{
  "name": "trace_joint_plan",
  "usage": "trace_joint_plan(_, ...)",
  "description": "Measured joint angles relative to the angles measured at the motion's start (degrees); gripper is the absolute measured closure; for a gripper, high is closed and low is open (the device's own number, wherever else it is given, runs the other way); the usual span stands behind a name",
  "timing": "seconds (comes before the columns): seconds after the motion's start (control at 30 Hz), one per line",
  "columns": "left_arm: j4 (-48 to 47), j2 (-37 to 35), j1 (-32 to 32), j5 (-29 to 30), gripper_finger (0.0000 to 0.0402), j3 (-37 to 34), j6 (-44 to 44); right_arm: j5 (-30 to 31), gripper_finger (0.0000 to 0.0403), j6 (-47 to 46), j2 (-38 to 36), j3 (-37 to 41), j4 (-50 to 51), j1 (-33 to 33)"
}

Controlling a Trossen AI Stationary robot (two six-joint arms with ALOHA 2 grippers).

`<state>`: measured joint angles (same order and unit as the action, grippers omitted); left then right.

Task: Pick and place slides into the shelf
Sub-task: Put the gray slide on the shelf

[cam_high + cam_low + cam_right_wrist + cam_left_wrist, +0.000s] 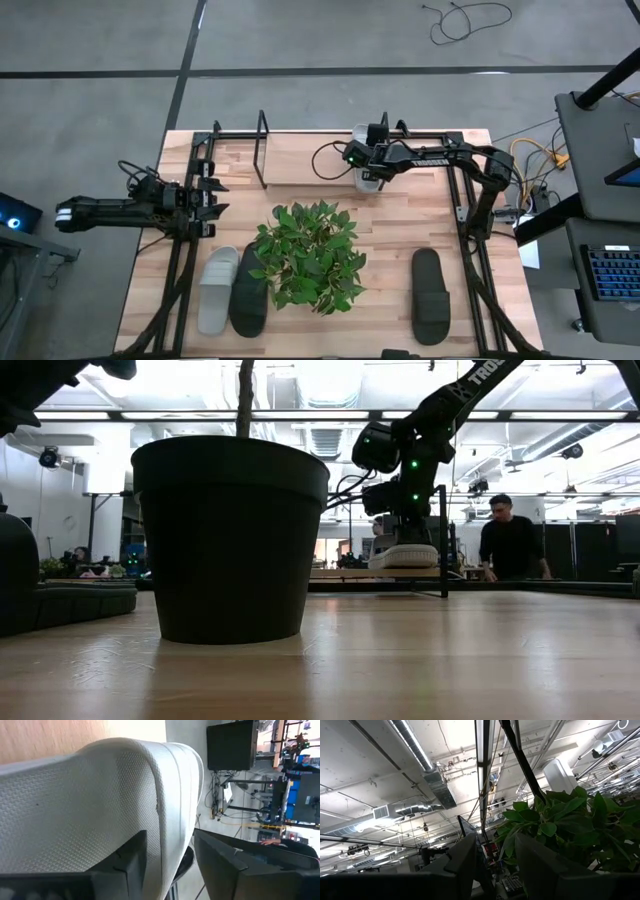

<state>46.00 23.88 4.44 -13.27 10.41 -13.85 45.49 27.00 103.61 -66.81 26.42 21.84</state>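
One light grey slide (368, 178) is in my right gripper (366, 165) at the far edge of the table, over the shelf (300, 133), a wooden board with black rod ends. In the low view this slide (405, 556) sits low beside the shelf's upright (442, 540). A second light grey slide (217, 290) and a black slide (250, 300) lie side by side near the left edge. Another black slide (430, 296) lies near the right edge. My left gripper (213, 195) hovers open on the left side, touching nothing. My right gripper (170, 840) is opening on the light grey slide, with the textured strap's edge (167, 815) between the two fingers (127, 857). It comes at the slide from above. Whether the sole rests on the shelf's board or hangs just above it, I cannot tell.
A leafy potted plant (310, 255) stands mid-table between the slides; its dark pot (230, 540) fills the low view's left half. Black arm frames run along both table sides. A person (510, 545) stands in the room beyond the table.
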Motion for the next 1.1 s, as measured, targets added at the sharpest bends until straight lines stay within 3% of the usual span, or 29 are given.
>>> trace_joint_plan(1.1,0.0,0.0,0.0,0.0,0.0278,0.0,0.0,-2.6,0.0232,-0.4,-5.1,-2.0,-0.1,-7.7)
